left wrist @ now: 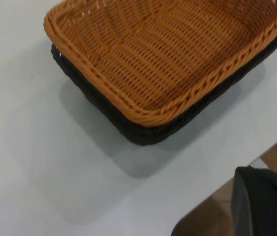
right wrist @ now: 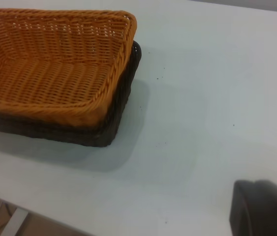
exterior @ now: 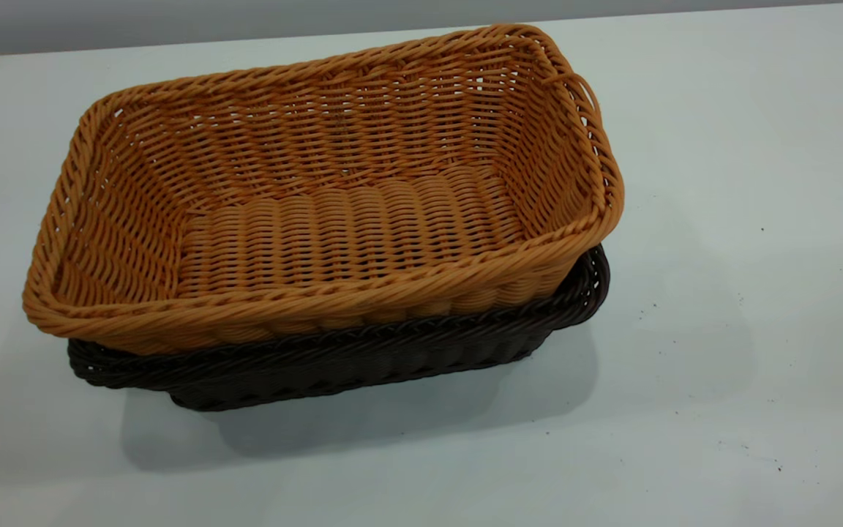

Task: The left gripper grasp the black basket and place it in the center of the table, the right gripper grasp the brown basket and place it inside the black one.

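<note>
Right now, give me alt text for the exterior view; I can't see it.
The brown basket sits nested inside the black basket, tilted slightly, on the white table. No gripper appears in this view, and a few dark specks dot the tabletop to the right.

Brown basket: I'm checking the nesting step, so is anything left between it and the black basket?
Nothing visible: the brown basket already sits nested inside the black basket on the table, with no gripper touching either.

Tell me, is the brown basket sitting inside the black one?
Yes, the brown basket is nested in the black basket, whose rim shows beneath it.
</note>
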You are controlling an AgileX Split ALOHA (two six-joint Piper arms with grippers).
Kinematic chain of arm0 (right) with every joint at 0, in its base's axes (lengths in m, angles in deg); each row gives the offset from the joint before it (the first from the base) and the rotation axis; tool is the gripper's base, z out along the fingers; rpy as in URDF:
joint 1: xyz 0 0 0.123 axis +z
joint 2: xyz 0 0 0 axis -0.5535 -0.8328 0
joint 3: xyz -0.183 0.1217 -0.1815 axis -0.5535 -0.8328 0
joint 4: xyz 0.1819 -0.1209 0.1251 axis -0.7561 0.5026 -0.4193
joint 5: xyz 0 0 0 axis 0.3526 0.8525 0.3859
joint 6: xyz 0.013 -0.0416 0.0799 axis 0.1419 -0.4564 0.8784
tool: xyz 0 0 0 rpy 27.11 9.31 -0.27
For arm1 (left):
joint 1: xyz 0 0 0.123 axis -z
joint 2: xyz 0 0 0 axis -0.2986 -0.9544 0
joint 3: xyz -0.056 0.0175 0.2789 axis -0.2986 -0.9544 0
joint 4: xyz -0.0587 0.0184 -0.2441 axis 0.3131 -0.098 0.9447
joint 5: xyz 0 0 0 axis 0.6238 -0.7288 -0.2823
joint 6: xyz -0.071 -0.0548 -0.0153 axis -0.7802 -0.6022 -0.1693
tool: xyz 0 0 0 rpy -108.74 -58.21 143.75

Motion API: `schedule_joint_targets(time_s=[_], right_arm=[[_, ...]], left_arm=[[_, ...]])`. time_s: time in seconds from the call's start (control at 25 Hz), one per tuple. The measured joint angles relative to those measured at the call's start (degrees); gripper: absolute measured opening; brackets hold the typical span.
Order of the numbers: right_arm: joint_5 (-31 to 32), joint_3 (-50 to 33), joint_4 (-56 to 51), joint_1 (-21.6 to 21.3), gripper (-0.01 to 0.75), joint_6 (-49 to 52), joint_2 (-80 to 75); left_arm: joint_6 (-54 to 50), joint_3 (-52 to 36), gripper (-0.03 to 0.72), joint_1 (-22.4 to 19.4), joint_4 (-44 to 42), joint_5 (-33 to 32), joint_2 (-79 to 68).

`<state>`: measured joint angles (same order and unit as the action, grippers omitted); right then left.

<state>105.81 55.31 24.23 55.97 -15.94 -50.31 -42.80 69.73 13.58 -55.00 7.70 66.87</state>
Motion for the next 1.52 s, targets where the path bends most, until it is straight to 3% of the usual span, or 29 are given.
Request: schedule_joint_targets(time_s=[0.36, 0.64, 1.24, 1.32, 1.52], right_arm=[[0.0, 0.0, 0.0, -0.19, 0.002, -0.41, 0.0], [0.0, 0.05, -0.12, -5.24, 0.003, -0.41, 0.0], [0.0, 0.11, -0.39, -30.61, 0.003, -0.41, -3.13], [0.0, 0.11, -0.39, -32.26, 0.003, -0.41, -2.67], [-0.02, 0.81, -0.44, -32.64, 0.003, -0.41, 2.1]], left_arm=[[0.0, 0.04, -0.001, 0.0, 0.0, 0.0, 0.99], [0.0, 0.04, -0.001, -1.9, 0.0, 0.22, 0.94], [0.05, 0.04, -0.001, -29.46, 0.0, 0.12, 0.89], [0.05, 0.04, -0.001, -31.67, 0.0, 0.0, 0.89], [0.05, 0.04, -0.001, -32.09, 0.0, 0.0, 0.89]])
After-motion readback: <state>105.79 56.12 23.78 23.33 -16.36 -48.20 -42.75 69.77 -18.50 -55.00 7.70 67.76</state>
